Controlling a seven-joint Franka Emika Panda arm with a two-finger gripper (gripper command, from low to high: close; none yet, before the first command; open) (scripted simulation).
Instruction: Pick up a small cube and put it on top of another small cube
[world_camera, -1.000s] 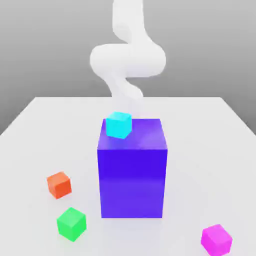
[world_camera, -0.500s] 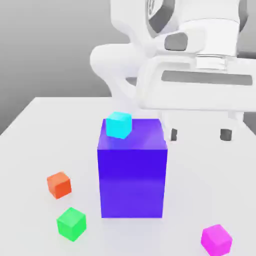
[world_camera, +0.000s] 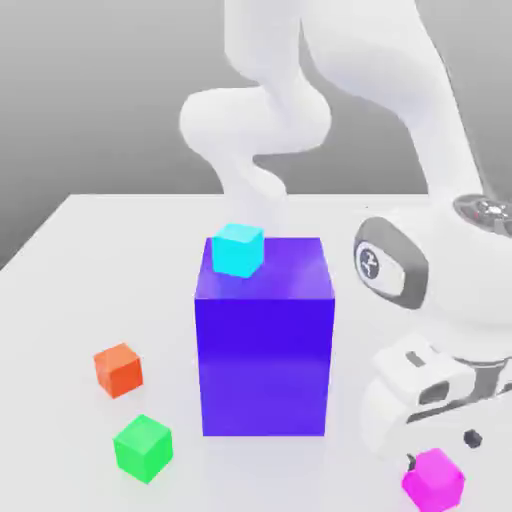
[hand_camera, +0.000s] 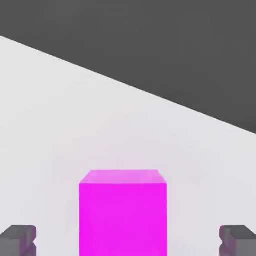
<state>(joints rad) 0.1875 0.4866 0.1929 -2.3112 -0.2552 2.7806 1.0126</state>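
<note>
**Pincer spread wide either side of the magenta cube**

Where the white table runs toward the exterior view's right, the gripper hangs low over the small cube, its two dark, blocky fingertips set apart with the cube between them, touching neither. That cube is smooth, plain-faced, bright magenta, and rests on the table. Four small cubes show in all: magenta, green cube, orange cube, and cyan cube, the last sitting atop one tall glossy blue-violet block. One glossy white arm curves above.
</note>
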